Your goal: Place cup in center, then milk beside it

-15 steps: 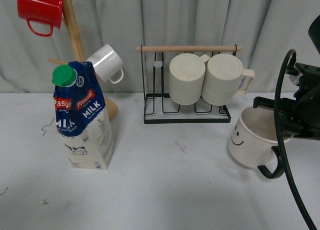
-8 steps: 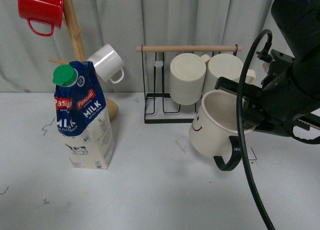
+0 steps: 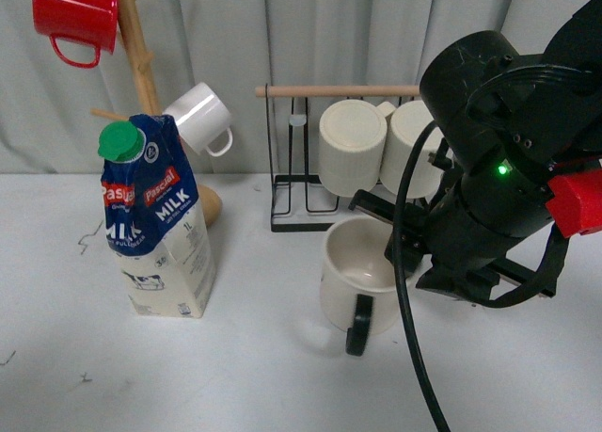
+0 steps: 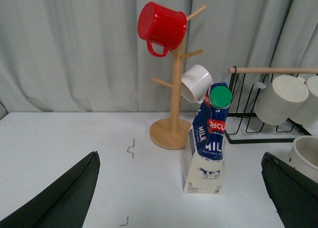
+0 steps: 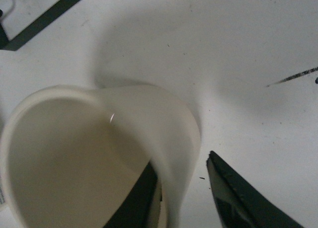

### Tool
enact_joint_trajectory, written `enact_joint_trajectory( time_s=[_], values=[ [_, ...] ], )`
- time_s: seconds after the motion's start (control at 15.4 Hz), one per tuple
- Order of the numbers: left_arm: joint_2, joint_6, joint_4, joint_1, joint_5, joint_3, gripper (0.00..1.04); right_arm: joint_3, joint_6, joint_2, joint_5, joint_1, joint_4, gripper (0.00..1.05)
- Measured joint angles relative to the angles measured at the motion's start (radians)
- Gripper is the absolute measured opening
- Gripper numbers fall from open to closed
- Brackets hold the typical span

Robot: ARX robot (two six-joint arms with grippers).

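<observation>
1. Milk carton [image 3: 155, 216] stands upright at centre left of the front view, with nothing touching it. The left gripper [image 4: 180, 157] is spread wide and empty.
2. Cream cup [image 3: 362, 277] sits mid-frame, black handle toward the camera. The right gripper [image 5: 180, 178] is opening around its rim.
3. The cup has been set down. Next: finish letting go, then fetch the milk.
4. White tabletop [image 3: 263, 385] below, grey curtain [image 3: 376, 37] behind.

White table [image 3: 263, 385], a few small dark marks on it. On the left the milk carton [image 3: 160, 234] stands upright, the wooden mug tree [image 3: 141, 74] just behind it. Back centre, the black wire rack [image 3: 301, 223]. The cup [image 3: 353, 281] sits low at the middle, resting on the table.
</observation>
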Motion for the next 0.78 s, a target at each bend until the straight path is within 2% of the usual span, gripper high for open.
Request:
enact_joint_trajectory(
  time_s=[0.26, 0.58, 0.78],
  values=[
    [0.000, 0.000, 0.000, 0.000, 0.000, 0.000, 0.98, 0.016, 0.000, 0.000, 0.001, 0.000, 0.024, 0.71],
    [0.000, 0.000, 0.000, 0.000, 0.000, 0.000, 0.98, -0.019, -0.024, -0.026, 0.042, 0.001, 0.090, 0.89],
    [0.000, 0.000, 0.000, 0.000, 0.000, 0.000, 0.98, -0.110, -0.077, -0.105, 0.089, 0.013, 0.245, 1.00]
  ],
)
